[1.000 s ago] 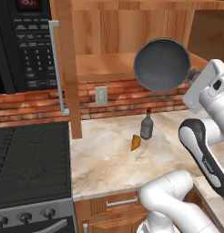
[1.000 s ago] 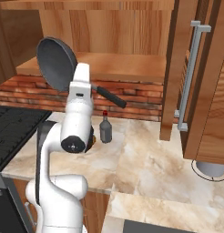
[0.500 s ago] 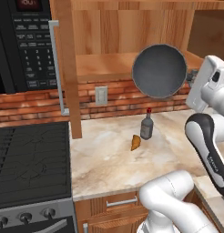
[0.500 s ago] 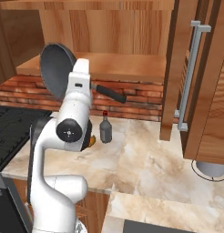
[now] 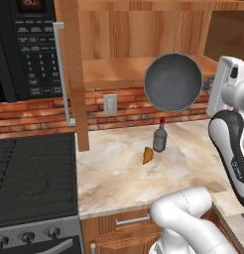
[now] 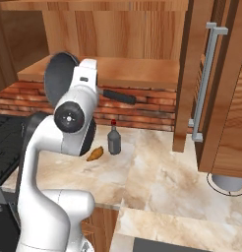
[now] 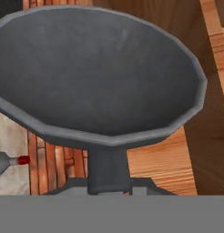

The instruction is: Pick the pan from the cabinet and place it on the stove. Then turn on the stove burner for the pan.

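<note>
Aloft in front of the open cabinet (image 5: 144, 44), the pan (image 5: 173, 82) hangs tipped on edge, its round face turned toward the left base camera and its long dark handle (image 6: 118, 96) running back past the robot's wrist in the right base view. From the hand camera the pan's grey bowl (image 7: 100, 73) spreads wide above, and its handle stub drops straight down between the fingers of the hand (image 7: 109, 190), which is closed narrow on that handle. The fingertips themselves are mostly hidden at the lower edge of that view.

The white arm bends sharply: its lower link sweeps across the bottom of the left base view, the dark-jointed forearm climbs along the right side, and the wrist sits beside the pan at shelf height. In the right base view the wrist and hand cover part of the pan.

Below the pan, on the marble worktop (image 5: 119, 178), stand a small dark bottle with a red cap (image 5: 159, 136) and an orange scrap of food (image 5: 148, 155) just beside it. The stove (image 5: 30, 183) lies well apart to the left, its black grates bare, beneath the black microwave (image 5: 25, 44).
</note>
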Robot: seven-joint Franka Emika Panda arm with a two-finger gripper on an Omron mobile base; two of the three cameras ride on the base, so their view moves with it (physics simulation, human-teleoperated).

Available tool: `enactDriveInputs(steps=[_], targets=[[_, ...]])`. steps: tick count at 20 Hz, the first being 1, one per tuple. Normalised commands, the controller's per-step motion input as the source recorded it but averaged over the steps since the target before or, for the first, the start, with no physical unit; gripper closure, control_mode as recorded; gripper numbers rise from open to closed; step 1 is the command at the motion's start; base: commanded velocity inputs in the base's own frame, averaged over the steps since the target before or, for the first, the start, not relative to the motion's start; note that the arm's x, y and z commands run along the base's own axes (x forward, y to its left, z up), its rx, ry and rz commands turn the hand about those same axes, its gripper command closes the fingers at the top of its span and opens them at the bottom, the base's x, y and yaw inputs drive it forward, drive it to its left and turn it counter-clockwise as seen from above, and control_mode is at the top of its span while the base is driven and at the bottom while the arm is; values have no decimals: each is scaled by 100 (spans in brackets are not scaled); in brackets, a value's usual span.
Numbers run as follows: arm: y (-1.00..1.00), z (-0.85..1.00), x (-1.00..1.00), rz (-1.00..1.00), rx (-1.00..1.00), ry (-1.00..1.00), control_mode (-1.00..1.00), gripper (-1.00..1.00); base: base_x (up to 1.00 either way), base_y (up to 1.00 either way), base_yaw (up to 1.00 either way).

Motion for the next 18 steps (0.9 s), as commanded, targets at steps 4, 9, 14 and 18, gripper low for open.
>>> enactDriveInputs(steps=[4, 9, 14, 18], targets=[[0, 0, -8, 0, -3, 25, -100, 100, 0, 0, 0], [0, -3, -6, 0, -1, 19, -100, 100, 0, 0, 0], [0, -7, -9, 0, 0, 10, -100, 100, 0, 0, 0], [0, -1, 0, 0, 0, 3, -100, 100, 0, 0, 0]])
